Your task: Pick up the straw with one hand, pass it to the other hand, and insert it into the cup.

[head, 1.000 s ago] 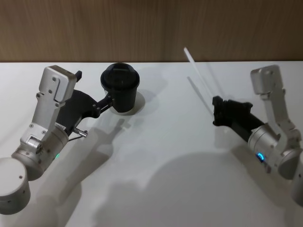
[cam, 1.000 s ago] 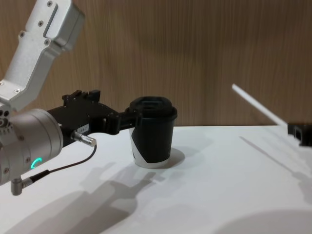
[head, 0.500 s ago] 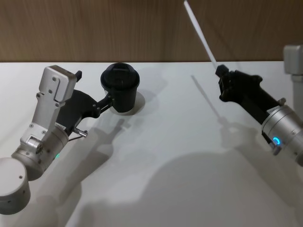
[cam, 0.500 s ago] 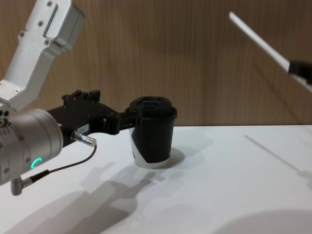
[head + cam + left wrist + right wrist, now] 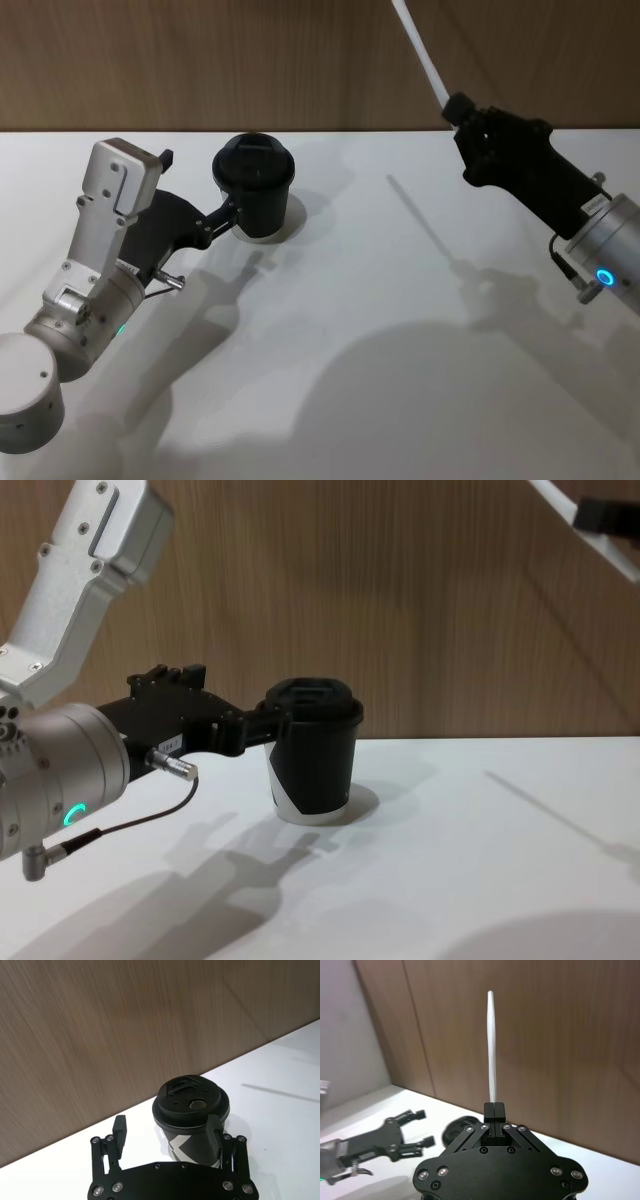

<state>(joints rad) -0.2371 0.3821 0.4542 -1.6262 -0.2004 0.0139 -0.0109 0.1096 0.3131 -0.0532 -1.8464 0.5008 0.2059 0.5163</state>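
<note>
The black lidded cup (image 5: 252, 186) (image 5: 315, 765) stands upright on the white table, with a small hole in its lid (image 5: 199, 1104). My left gripper (image 5: 198, 186) (image 5: 167, 1132) is open just short of the cup. One fingertip (image 5: 262, 722) rests against the cup's side and the other stands apart from it. My right gripper (image 5: 461, 108) (image 5: 494, 1108) hangs high over the table's far right, shut on the lower end of the white straw (image 5: 419, 52) (image 5: 491, 1045) (image 5: 553, 497). The straw slants up and away toward the wall.
A bare white table (image 5: 350, 330) stretches between the two arms, with their shadows on it. A wood-panelled wall (image 5: 420, 610) rises right behind the table's far edge. A thin black cable (image 5: 130, 820) loops under my left wrist.
My right gripper has lifted the straw off the table, higher and a little leftward. The left gripper and the cup have stayed where they were.
</note>
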